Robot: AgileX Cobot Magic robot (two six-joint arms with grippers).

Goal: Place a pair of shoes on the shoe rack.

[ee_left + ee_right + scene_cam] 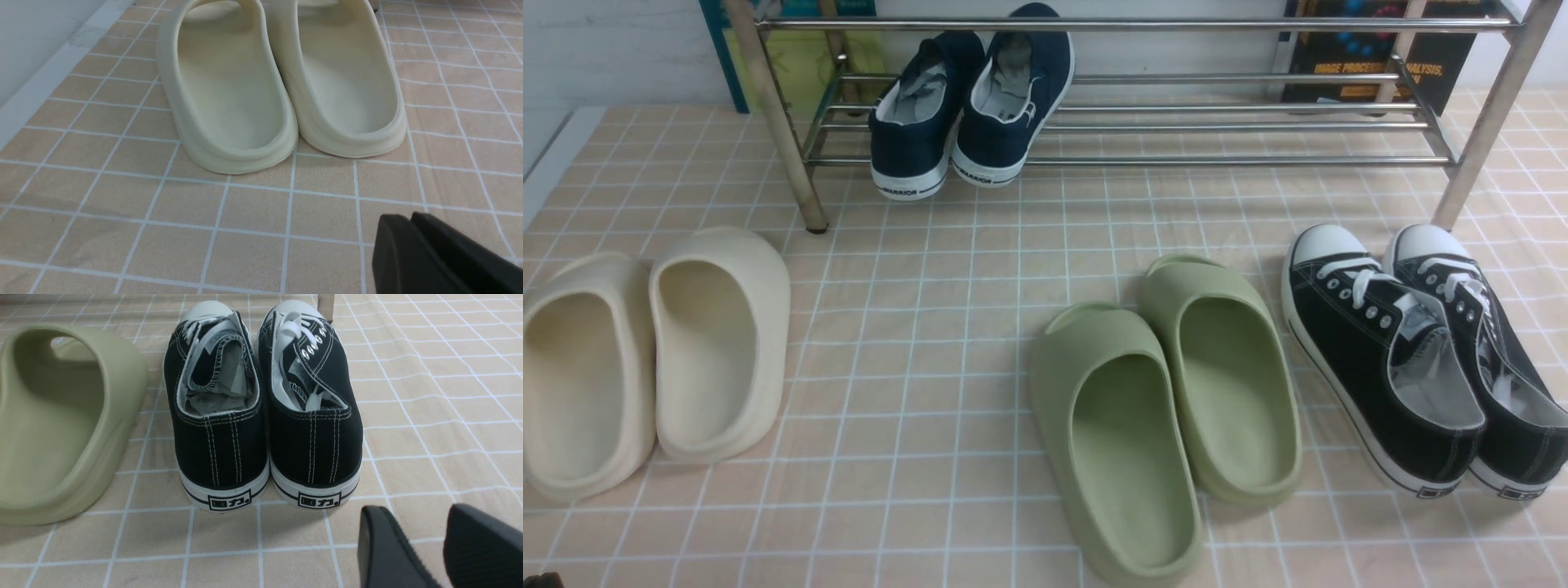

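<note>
The pair of navy-blue slip-on sneakers (968, 110) stands side by side on the lower bars of the steel shoe rack (1217, 126), at its left end, heels toward me and overhanging the front bar. Only the tip of my left gripper shows in the front view, at the bottom left corner. My left gripper (408, 218) is shut and empty, low over the tiled mat behind the cream slides. My right gripper (412, 516) is open a little and empty, just behind the heels of the black lace-up sneakers.
Cream foam slides (645, 359) lie front left, also in the left wrist view (282, 81). Green slides (1168, 416) lie front centre, one in the right wrist view (61, 416). Black lace-up sneakers (1421, 351) sit front right, also in the right wrist view (265, 408). Books lean behind the rack.
</note>
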